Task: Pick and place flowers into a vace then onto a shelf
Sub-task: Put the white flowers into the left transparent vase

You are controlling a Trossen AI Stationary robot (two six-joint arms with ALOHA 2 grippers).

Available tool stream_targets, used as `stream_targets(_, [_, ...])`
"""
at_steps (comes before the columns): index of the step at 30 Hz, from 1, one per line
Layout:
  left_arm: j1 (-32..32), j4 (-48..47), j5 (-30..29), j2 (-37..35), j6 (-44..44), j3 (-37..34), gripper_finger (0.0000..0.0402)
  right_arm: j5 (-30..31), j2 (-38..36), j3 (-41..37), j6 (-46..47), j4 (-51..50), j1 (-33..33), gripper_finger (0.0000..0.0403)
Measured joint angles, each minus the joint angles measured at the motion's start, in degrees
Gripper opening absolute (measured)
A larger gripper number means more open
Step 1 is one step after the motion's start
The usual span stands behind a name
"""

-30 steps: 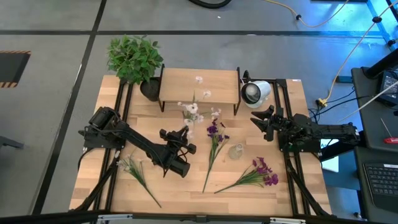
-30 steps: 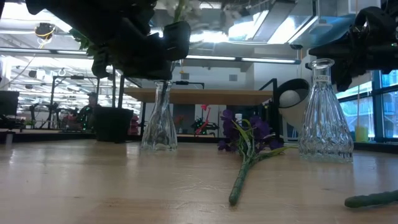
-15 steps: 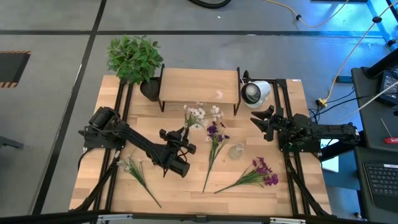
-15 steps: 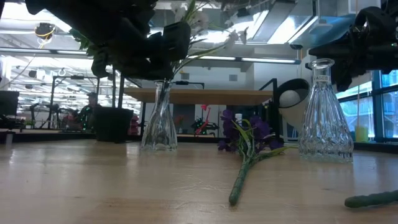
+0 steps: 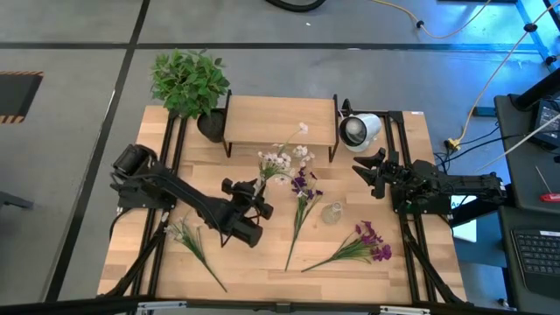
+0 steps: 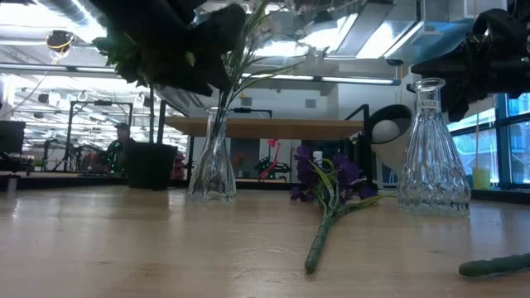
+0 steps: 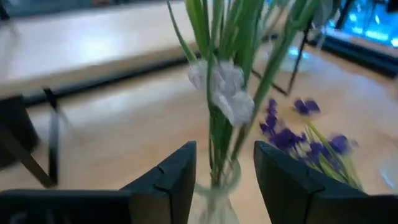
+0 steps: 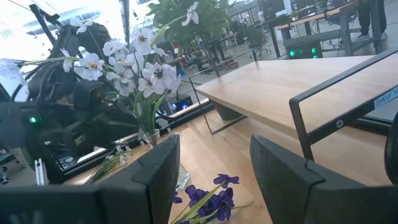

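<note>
A bunch of white flowers point(image 5: 282, 160) stands with its stems in a small clear glass vase point(image 6: 213, 161) near the table's middle. My left gripper point(image 5: 260, 187) is open. Its fingers stand on either side of the stems point(image 7: 214, 134), just above the vase's neck point(image 7: 214, 193). Two purple flowers point(image 5: 302, 206) point(image 5: 360, 244) and a white-pink one point(image 5: 194, 243) lie flat on the table. A second, empty glass vase point(image 5: 332, 213) stands right of the middle. The shelf point(image 5: 280, 121) stands at the far edge. My right gripper point(image 5: 367, 168) waits open at the right.
A bushy potted plant point(image 5: 188, 80) stands at the far left corner beside the shelf. A white round device point(image 5: 357, 129) sits right of the shelf. Black frame rails point(image 5: 171, 157) run along both sides of the table. The near middle of the table is bare wood.
My left gripper has barely moved. The white flowers, bunched upright a second ago, have fanned out in the vase. Their blossoms now lean toward the far right.
</note>
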Motion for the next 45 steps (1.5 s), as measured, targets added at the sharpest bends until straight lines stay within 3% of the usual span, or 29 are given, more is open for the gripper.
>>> stream_targets(7, [0.2,-0.6,23.4,-6.0,0.8,0.0,0.0150,0.0,0.0,0.0,0.1,0.0,0.0,0.0198])
stream_targets(13, [0.2,-0.2,49.0,-10.4,2.1,0.0,0.0144,0.0,0.0,0.0,0.0,0.0,0.0,0.0198])
stream_targets(17, [-0.8,0.8,65.9,-11.2,-4.9,0.0,0.0143,0.0,0.0,0.0,0.0,0.0,0.0,0.0198])
stream_targets(20, [-2.3,0.9,74.5,-10.7,-13.1,0.0,0.0143,0.0,0.0,0.0,0.0,0.0,0.0,0.0198])
stream_targets(24, [-6.0,0.6,78.2,-9.6,-30.2,0.0,0.0143,0.0,0.0,0.0,0.1,0.0,0.0,0.0198])
stream_targets(30, [-15.0,0.9,73.0,-7.4,-54.7,0.0,0.0143,0.0,0.0,0.0,0.1,0.0,0.0,0.0198])
stream_targets(40, [-17.5,0.2,76.7,2.4,-56.6,0.8,0.0143,0.0,0.0,0.0,0.0,0.0,0.0,0.0198])
stream_targets(45, [-17.7,-8.7,79.4,2.5,-57.5,2.9,0.0140,0.0,0.0,0.0,0.0,0.0,0.0,0.0198])
